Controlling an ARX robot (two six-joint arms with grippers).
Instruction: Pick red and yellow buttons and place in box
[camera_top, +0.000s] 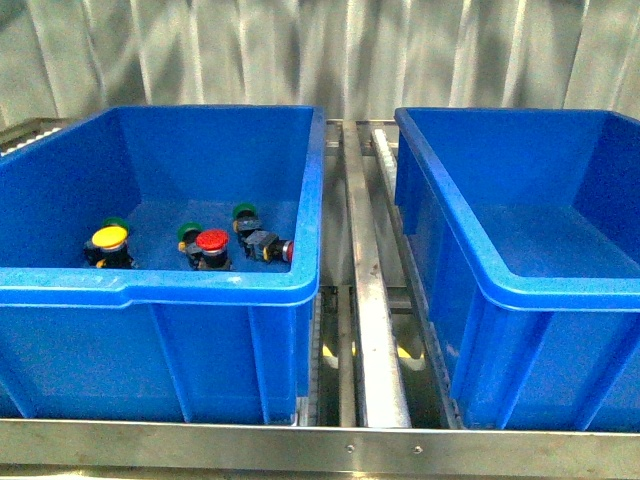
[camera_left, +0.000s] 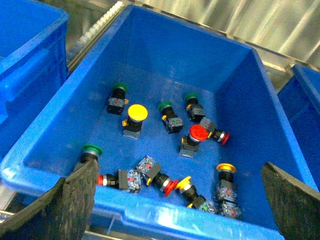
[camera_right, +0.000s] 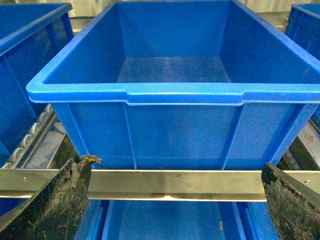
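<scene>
Plastic, probably light and rigid: we would grip the red button (camera_left: 198, 132) and yellow button (camera_left: 137, 112) by their dark bodies; left and right jaws gape empty.

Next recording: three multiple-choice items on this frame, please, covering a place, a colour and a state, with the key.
1. The left bin and the right bin stand side by side. Which holds the switches?
A left
B right
C both

2. Cap colour of the leftmost switch in the front view?
A red
B yellow
C white

3. The left end effector is:
A shut on a switch
B open, holding nothing
C out of view

Key:
1 A: every switch lies on the left bin's floor, and the right bin shows none.
2 B: its round cap is yellow.
3 B: in the left wrist view its fingers stand wide apart with nothing gripped.
</scene>
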